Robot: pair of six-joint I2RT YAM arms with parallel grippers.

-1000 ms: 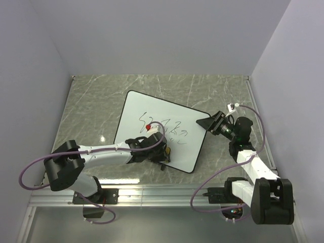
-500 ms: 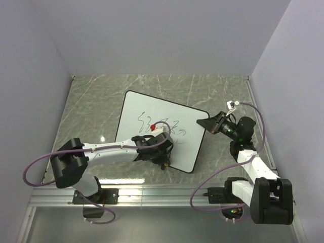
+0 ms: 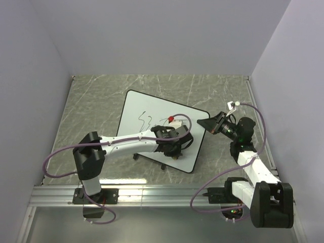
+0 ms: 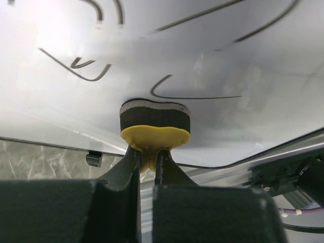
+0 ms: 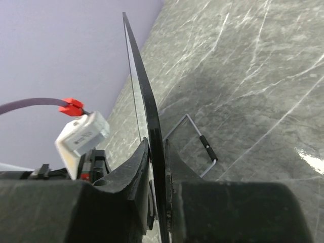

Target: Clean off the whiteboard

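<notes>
The whiteboard (image 3: 147, 114) lies tilted on the marble table, white with a thin black rim and dark scribbles (image 3: 144, 119) at its middle. My left gripper (image 3: 174, 147) is over the board's near right part, shut on a yellow sponge (image 4: 154, 134) whose dark pad presses on the white surface (image 4: 212, 55) beside a curved line (image 4: 192, 96). My right gripper (image 3: 206, 123) is shut on the board's right edge; in the right wrist view the black rim (image 5: 144, 86) runs edge-on between the fingers (image 5: 134, 167).
The grey marble table (image 3: 91, 106) ends at an aluminium rail (image 3: 152, 195) in front. Purple-grey walls stand close on three sides. A wire stand leg (image 5: 200, 144) shows under the board. A black foot (image 4: 94, 158) sits at the board's near edge.
My left gripper has swept the sponge rightward across the board, but the scribbles on the right part are still there. The right gripper has closed on the edge.
</notes>
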